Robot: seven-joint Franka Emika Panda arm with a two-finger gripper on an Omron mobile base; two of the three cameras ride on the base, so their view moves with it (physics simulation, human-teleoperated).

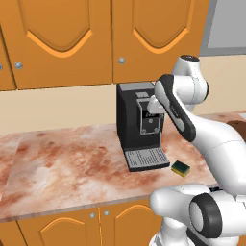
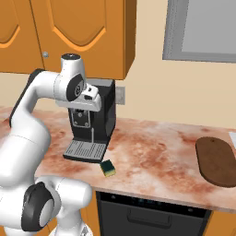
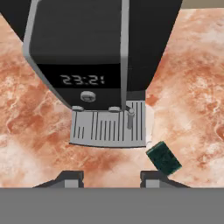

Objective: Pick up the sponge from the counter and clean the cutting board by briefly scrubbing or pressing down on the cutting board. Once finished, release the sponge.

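The sponge (image 2: 109,168) lies on the pinkish marbled counter (image 2: 156,152), green top up, just off the front right corner of the coffee machine's drip tray. It also shows as the sponge (image 1: 181,168) and the sponge (image 3: 164,158). My gripper (image 3: 111,178) is open and holds nothing. It hangs well above the counter in front of the machine's face, as gripper (image 2: 88,106), looking down. The sponge lies below it and a little to its right. The dark brown cutting board (image 2: 216,161) rests far right on the counter, apart from everything.
A black coffee machine (image 2: 94,115) with a grey drip tray (image 3: 108,127) stands close behind the gripper. Orange wall cabinets (image 1: 96,38) hang above. A wide stretch of bare counter lies between the sponge and the board. The counter's front edge (image 2: 152,191) runs just before the sponge.
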